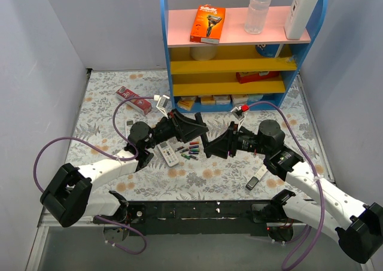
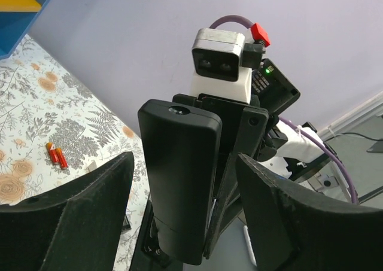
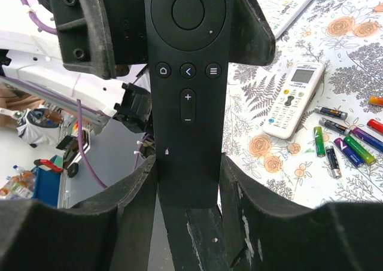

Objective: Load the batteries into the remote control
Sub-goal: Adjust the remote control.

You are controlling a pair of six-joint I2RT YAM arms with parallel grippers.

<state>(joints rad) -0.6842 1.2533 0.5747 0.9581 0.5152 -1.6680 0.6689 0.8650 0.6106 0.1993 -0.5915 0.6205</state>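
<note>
The right fingers [image 3: 114, 217] clamp the black remote [image 3: 187, 103] by its lower end. The left fingers [image 2: 84, 205] flank its other end, spread and seemingly not touching. The batteries [image 3: 344, 145] lie loose on the table [image 3: 359, 55] beside a white remote [image 3: 295, 97].

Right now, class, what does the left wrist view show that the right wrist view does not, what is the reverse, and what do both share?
Left wrist only: the plain back of the black remote, the other arm's grey camera and a corner of the blue shelf. Right wrist only: the remote's button face, a white remote and loose batteries beside it. Both: the black remote and the flowered tablecloth.
</note>
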